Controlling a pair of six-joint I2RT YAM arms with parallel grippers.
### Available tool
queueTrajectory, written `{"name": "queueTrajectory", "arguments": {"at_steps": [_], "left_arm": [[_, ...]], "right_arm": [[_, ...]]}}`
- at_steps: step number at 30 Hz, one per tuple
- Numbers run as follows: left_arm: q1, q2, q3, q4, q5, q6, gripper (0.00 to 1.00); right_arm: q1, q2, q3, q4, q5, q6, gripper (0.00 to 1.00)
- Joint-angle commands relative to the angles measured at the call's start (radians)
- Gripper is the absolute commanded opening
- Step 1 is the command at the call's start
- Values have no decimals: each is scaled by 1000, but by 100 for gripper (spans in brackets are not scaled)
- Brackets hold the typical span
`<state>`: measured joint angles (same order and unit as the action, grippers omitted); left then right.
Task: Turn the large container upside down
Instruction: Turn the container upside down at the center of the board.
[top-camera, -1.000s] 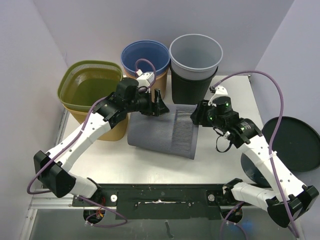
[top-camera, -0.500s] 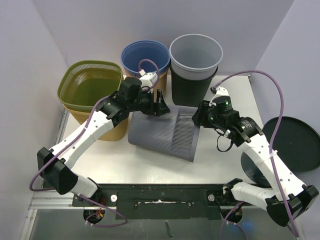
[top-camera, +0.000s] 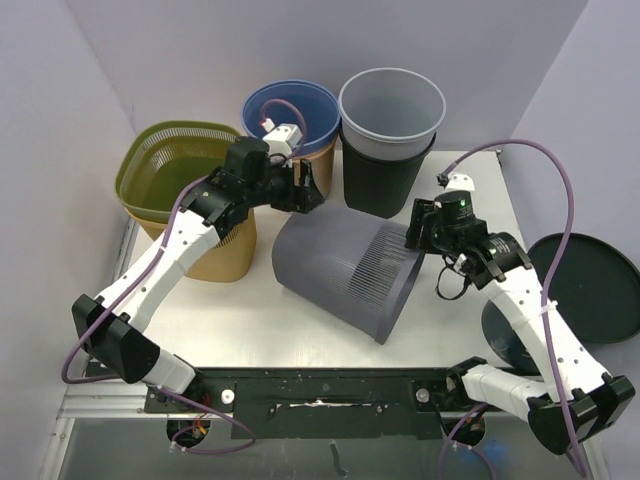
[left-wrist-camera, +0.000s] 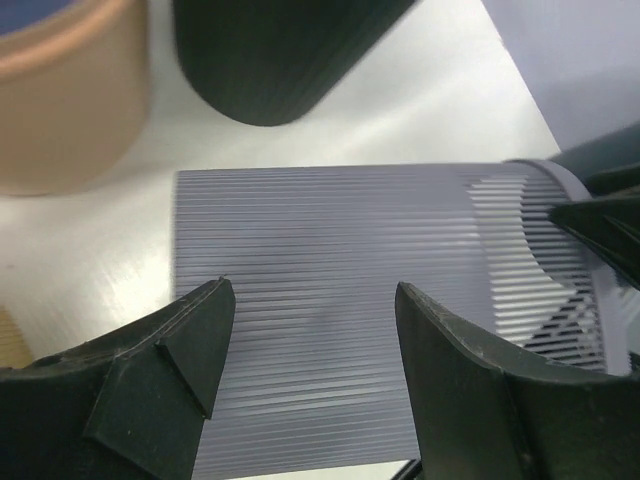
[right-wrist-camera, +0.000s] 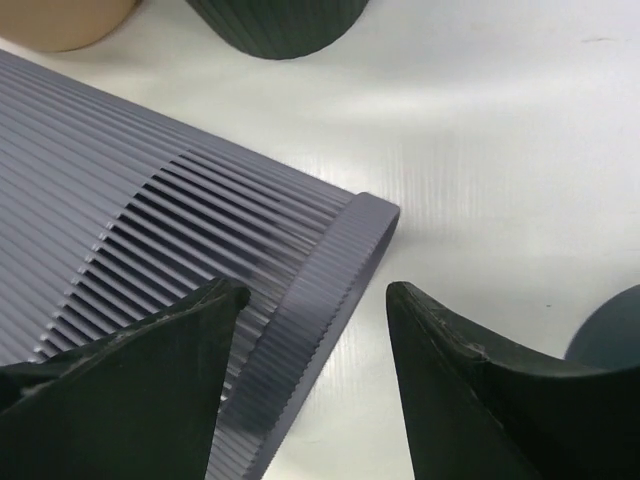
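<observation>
Lying tipped on its side beside the black round bin (top-camera: 385, 185): large grey ribbed plastic basket (top-camera: 340, 270), not upside down yet. Gaping open, holding nothing: left hand (left-wrist-camera: 315, 305) and right hand (right-wrist-camera: 315, 295).

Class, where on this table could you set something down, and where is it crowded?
Free: the table strip between the tipped grey bin and the near edge; the back right corner beside the black bin. Crowded: the back-left bins.

Top camera: high behind me, looking down over the whole table (top-camera: 250, 310). Wrist cameras: close above, facing down. All three share the grey ribbed container (left-wrist-camera: 330, 300).
</observation>
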<state>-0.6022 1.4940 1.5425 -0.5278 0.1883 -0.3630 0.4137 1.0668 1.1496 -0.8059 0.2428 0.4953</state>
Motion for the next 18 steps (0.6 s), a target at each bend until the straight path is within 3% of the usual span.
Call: {"name": "queueTrajectory", "arguments": {"at_steps": [1, 6, 10, 14, 18], "left_arm": [[102, 13, 42, -6, 40, -11, 65], [110, 8, -14, -1, 43, -45, 65], [109, 19, -26, -6, 83, -41, 65], [97, 60, -9, -85, 145, -6, 65], [2, 66, -34, -122, 128, 9, 65]], "right_arm": [[5, 45, 96, -74, 90, -49, 65], [4, 38, 192, -148, 53, 3, 79], [4, 21, 226, -264, 25, 150, 81], [5, -54, 147, -328, -11, 327, 82], [6, -188, 21, -274, -157, 346, 82]]}}
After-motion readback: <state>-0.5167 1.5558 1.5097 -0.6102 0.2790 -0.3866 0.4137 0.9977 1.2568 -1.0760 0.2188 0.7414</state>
